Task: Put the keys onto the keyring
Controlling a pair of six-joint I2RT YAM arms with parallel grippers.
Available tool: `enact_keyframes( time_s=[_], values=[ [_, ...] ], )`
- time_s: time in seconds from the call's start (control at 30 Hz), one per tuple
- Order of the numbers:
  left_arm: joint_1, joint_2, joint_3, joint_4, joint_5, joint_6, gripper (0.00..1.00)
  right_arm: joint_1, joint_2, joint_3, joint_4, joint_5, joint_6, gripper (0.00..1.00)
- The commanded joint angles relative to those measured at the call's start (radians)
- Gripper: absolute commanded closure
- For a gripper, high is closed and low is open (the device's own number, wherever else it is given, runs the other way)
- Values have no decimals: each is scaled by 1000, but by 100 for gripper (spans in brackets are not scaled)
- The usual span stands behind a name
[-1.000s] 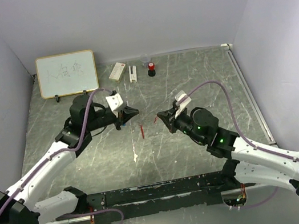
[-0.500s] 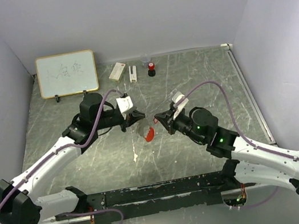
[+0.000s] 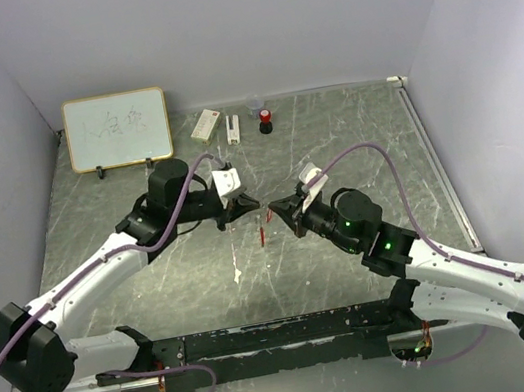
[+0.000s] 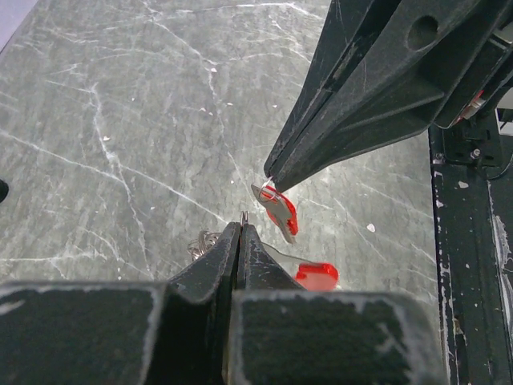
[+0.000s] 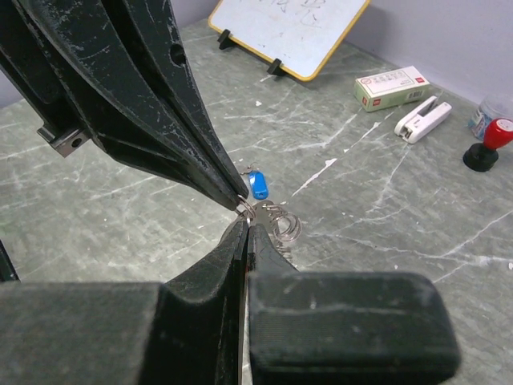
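Your left gripper (image 3: 249, 202) and right gripper (image 3: 279, 210) meet tip to tip at the centre of the top view, above the green marbled table (image 3: 354, 139), both clenched. Along the table's far edge sit a whiteboard (image 3: 117, 129) at the upper left of the frame, then rightward a small white-and-red box (image 3: 206, 124), a white stapler (image 3: 232, 128) and a red-capped bottle (image 3: 265, 120), all well apart from the grippers. The keyring (image 4: 280, 213) hangs in mid-frame of the left wrist view: the right gripper pinches the thin metal loop at its top, and the grey strip and red strap dangle below. In the right wrist view a coiled wire ring (image 5: 281, 225) shows just right of the shut right fingers (image 5: 224, 257), and the blue key (image 5: 256, 184) just beside the left gripper's tip. You can see a sliver of metal at the left fingertips (image 4: 224, 250), but you cannot tell which piece it belongs to. A blurred red piece (image 4: 317, 275) shows lower right of the strap; whether it is the red key you cannot tell.
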Motion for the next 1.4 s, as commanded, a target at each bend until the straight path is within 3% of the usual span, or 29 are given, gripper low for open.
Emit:
enact_keyframes(
  time_s=[0.0, 1.37],
  values=[
    [-15, 7, 49, 0, 39, 23, 93, 11, 1, 30, 28, -9, -18, 100],
    [-59, 15, 68, -15, 32, 47, 93, 22, 40, 33, 30, 60, 7, 100]
  ],
)
